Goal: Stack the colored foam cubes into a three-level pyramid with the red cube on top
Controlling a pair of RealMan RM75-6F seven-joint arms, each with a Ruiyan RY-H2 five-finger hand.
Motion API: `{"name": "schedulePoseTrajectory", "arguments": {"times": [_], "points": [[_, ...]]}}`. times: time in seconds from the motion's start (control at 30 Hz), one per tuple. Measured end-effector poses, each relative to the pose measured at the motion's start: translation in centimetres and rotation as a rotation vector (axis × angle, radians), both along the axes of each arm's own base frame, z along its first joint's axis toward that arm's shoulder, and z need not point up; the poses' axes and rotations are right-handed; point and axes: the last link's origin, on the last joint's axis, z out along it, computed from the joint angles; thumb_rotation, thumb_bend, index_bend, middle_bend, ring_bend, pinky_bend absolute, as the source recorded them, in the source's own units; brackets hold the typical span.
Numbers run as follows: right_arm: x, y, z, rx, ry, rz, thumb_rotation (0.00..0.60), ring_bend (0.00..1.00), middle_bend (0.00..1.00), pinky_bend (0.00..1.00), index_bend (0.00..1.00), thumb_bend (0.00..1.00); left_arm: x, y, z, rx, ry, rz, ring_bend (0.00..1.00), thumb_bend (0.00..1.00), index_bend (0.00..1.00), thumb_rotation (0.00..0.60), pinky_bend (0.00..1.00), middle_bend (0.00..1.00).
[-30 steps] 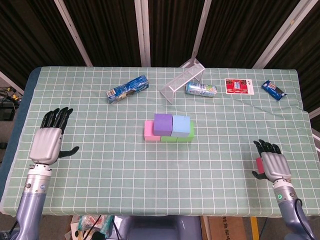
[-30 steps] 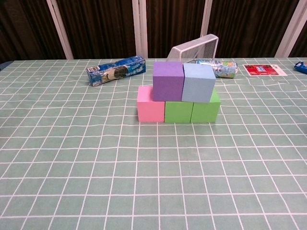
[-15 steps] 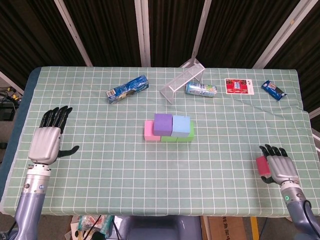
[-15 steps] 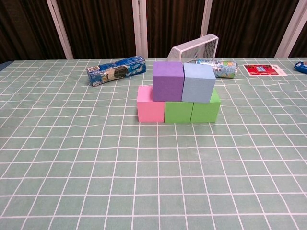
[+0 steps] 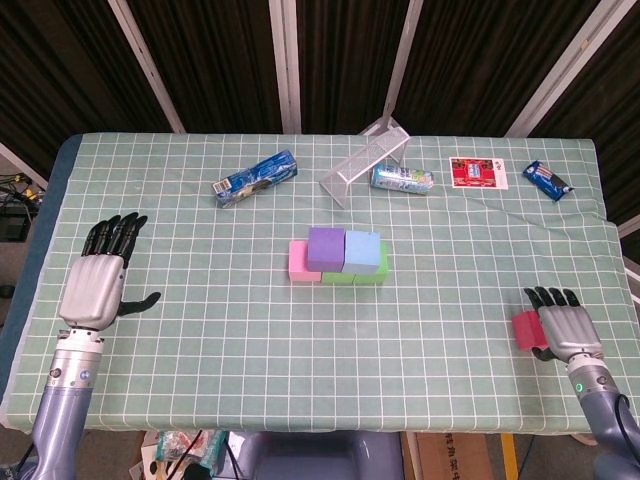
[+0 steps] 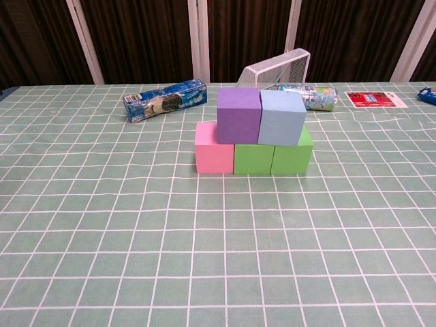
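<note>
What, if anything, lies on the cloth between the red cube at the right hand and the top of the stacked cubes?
Nothing visible. The red cube sits beside the right hand near the table's right front edge, and only bare checkered cloth lies between it and the purple cube and blue cube.

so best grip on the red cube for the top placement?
Pinch two opposite side faces of the red cube, coming from its right, where the right robot hand already sits. Flat parallel faces suit thumb-and-finger; keep the bottom face free to seat on the purple cube and blue cube.
</note>
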Motion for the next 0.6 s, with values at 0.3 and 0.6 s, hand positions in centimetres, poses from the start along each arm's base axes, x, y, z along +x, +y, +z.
{"name": "schedulePoseTrajectory", "arguments": {"times": [0.3, 0.6], "points": [[-0.63, -0.04, -0.71, 0.03, 0.03, -0.005, 0.6, 0.25, 0.36, 0.0, 0.0, 0.26, -0.09, 0.09, 0.23, 0.006, -0.006, -0.001, 0.03, 0.12, 0.0, 0.6, 0.03, 0.04], [-0.89, -0.6, -0.98, -0.006, 0.057, 0.027, 0.6, 0.41, 0.49, 0.04, 0.03, 0.29, -0.36, 0.29, 0.36, 0.006, -0.01, 0.005, 0.03, 0.12, 0.0, 0.6, 0.03, 0.04]]}}
